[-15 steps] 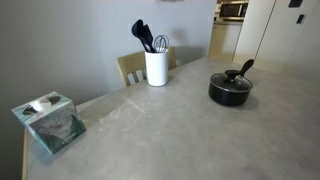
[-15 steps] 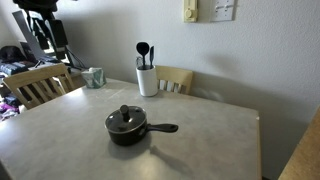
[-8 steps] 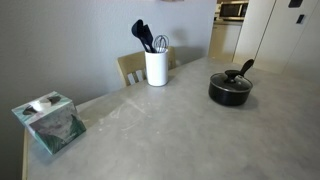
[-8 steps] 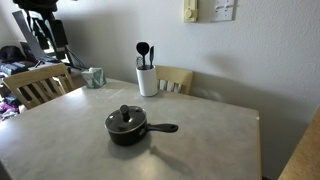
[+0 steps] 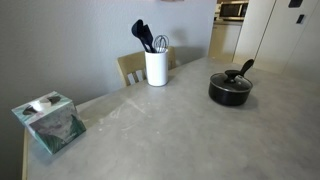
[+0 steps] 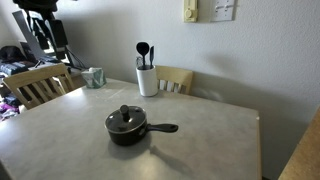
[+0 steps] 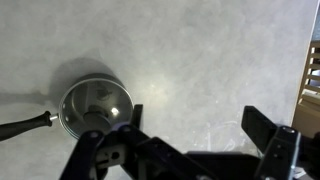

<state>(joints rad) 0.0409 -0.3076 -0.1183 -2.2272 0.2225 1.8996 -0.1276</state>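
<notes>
In the wrist view my gripper [image 7: 197, 125] is open and empty, high above a grey tabletop [image 7: 200, 50]. A small black pot with a shiny lid [image 7: 95, 108] sits on the table below and to the left of the jaws, its handle pointing left. The pot shows in both exterior views [image 5: 230, 88] [image 6: 127, 127], standing alone on the table with its lid on. My gripper shows in only one exterior view, at the top left.
A white holder with black utensils [image 5: 156, 67] [image 6: 147, 80] stands at the table's wall side. A tissue box [image 5: 50, 122] [image 6: 94, 77] sits near a corner. Wooden chairs [image 6: 178, 78] [image 6: 35, 85] stand at the table's edges.
</notes>
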